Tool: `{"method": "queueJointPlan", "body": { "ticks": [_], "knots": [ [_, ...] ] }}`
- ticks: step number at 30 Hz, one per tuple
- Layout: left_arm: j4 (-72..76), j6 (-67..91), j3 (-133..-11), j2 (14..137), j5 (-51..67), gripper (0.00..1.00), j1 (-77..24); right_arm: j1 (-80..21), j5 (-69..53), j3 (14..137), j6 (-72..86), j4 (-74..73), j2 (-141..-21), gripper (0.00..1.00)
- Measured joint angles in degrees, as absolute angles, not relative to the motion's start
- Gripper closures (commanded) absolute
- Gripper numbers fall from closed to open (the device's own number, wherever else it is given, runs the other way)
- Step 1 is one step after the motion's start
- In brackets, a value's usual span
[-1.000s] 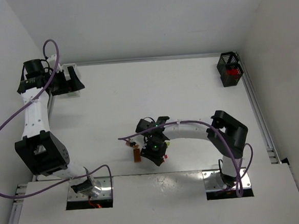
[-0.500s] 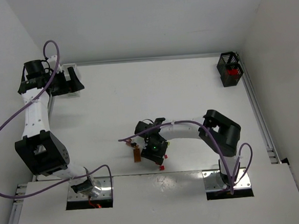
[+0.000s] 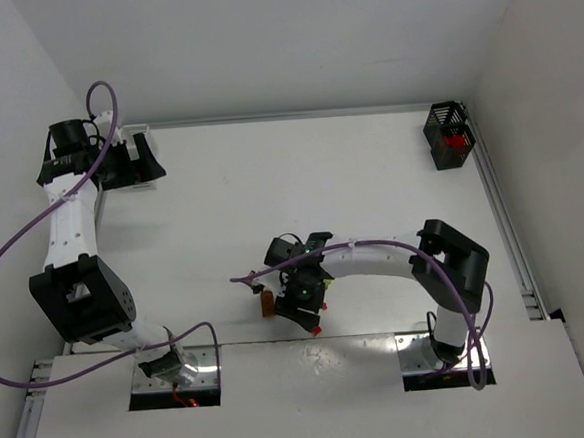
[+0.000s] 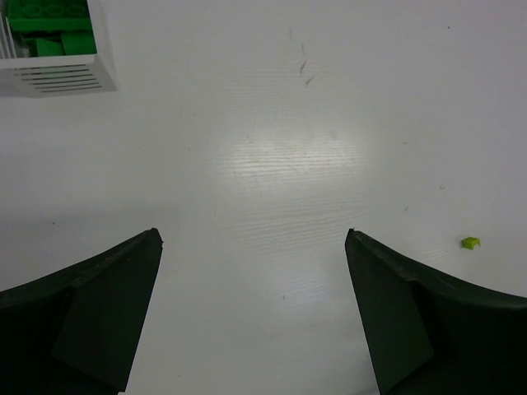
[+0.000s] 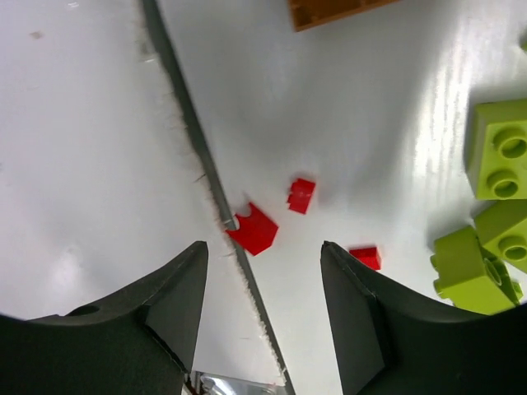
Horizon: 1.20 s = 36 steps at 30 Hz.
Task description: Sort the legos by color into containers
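Found the right gripper (image 5: 263,251) open, nothing between its 2 fingers, hanging low over the table (image 3: 319,177) at the middle of its near edge, right above the seam (image 5: 193,132) against the front plate (image 5: 74,148). Counted 3 red bricks (image 5: 301,195) lying below it, 1 of them touching the seam and in line with the gap between the fingers, the other 2 just on the table side of it. Saw 3 lime bricks (image 5: 502,156) bunched together further onto the table, and the end of an orange brick (image 5: 329,10) near them, apart from the red ones.

Spotted the black bin (image 3: 448,133) in the table's far right corner, with something red showing inside. Spotted the white bin (image 4: 58,70) at the table's far left corner, holding green bricks (image 4: 49,25).

Found the left gripper (image 4: 253,239) spread wide and empty too, held above bare table just beside the white bin. Noted 1 tiny lime piece (image 4: 470,243) alone on the table close to 1 of its fingers.
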<state>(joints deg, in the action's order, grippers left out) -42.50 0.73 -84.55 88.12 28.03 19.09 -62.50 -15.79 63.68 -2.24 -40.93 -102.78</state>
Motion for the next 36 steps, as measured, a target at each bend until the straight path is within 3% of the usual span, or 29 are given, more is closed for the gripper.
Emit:
{"method": "queueJointPlan", "body": {
  "ticks": [21,36],
  "knots": [
    [-42.3,1.6,-84.0,88.1,28.4,0.0,19.1,-64.8,-17.2,59.1,-7.9,-40.0,-101.3,0.42],
    [-41.5,1.6,-82.9,88.3,28.7,0.0,19.1,-67.7,-14.5,59.0,-7.9,-37.6,-104.2,0.53]
  ]
}}
